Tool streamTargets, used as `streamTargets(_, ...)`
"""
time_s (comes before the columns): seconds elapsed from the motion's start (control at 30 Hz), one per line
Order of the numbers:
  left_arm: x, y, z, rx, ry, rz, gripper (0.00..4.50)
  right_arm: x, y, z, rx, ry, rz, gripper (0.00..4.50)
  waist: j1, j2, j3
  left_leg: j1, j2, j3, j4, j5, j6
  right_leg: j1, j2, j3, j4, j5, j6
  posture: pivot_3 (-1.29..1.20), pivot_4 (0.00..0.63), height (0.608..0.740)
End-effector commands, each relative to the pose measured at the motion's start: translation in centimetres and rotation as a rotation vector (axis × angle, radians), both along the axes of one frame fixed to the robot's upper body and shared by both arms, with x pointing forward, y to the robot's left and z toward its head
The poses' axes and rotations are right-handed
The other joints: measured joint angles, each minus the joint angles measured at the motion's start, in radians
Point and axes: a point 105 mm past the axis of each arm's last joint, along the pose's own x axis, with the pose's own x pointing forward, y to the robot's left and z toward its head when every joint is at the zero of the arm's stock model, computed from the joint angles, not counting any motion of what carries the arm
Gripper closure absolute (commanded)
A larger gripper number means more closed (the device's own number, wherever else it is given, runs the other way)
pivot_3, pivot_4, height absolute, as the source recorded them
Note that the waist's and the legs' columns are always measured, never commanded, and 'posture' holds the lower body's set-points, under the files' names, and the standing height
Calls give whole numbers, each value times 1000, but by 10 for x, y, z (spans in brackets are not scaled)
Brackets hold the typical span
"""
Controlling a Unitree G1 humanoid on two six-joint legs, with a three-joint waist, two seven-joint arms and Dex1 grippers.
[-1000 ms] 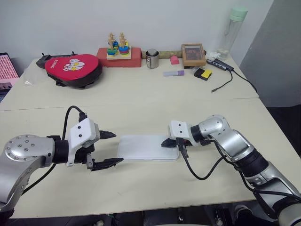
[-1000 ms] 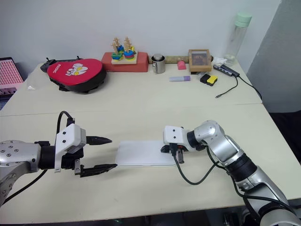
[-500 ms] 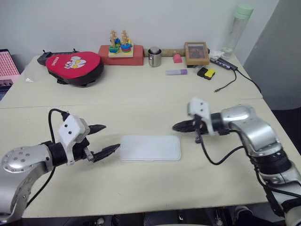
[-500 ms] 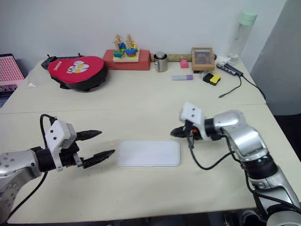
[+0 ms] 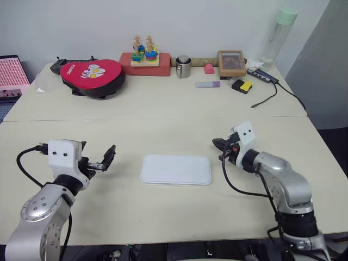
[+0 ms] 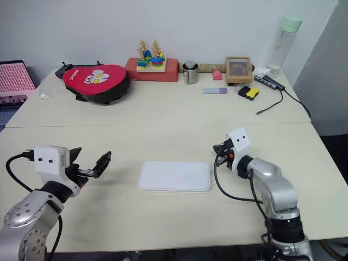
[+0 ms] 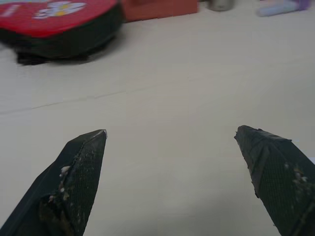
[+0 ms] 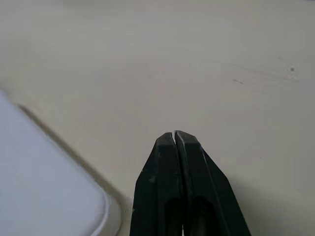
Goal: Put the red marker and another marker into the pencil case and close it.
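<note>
Left eye view: the pencil case [image 5: 176,170] lies closed and flat on the table [image 5: 163,117], lid down. The left gripper [image 5: 106,160] hovers to the case's left, apart from it, its fingers spread wide and empty. The right gripper [image 5: 218,143] sits off the case's right far corner, pressed together on nothing. Left wrist view: two black fingers [image 7: 78,182] stand far apart over bare table. Right wrist view: the fingers [image 8: 184,187] meet tip to tip just beside the case's rounded corner [image 8: 49,191].
</note>
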Motion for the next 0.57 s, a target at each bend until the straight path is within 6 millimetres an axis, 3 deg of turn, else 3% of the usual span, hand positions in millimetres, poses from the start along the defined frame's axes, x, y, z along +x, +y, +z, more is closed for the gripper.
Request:
streamTargets(0.03,-1,11,10,13,-69,118,0,2,-13,18,-16,-173,-90,4469,0,0,0,0,0,0,0,0,0,0,0,0,0,0,0,0,150,740)
streamTargets(0.37,-19,3,-29,-56,15,164,0,-6,-46,-2,-102,-304,-237,4469,-2,0,0,1,0,1,-1,0,0,1,0,1,-2,0,0,0,150,740)
streamTargets(0.57,-26,8,-35,-59,18,188,0,-9,-49,-14,-127,-306,-260,4469,-1,0,0,1,0,1,-1,0,0,1,0,1,-1,0,0,0,150,740)
